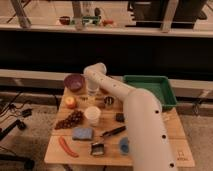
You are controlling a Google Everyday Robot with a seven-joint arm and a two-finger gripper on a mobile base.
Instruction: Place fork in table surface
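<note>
Hanging low, the gripper (93, 90) points straight down just beside the purple bowl (75, 81), on the bowl's green-tray side, at or almost at the table surface (165, 150). Can't tell whether it's open or clamped, or whether it grips anything. It's a pale blur at the end of the white arm. Fork (83, 98): best guess is the thin pale sliver on the planks just in front of the bowl, camera side, just beside the gripper and slightly nearer me. If so, it's already on wood, long axis roughly left-right across the planks, near end pointing at the gripper. Not certain; it could instead be hidden under the gripper. Judgement: the next move turns on that. If the fork is down, lift straight up clear of the bowl rim.
</note>
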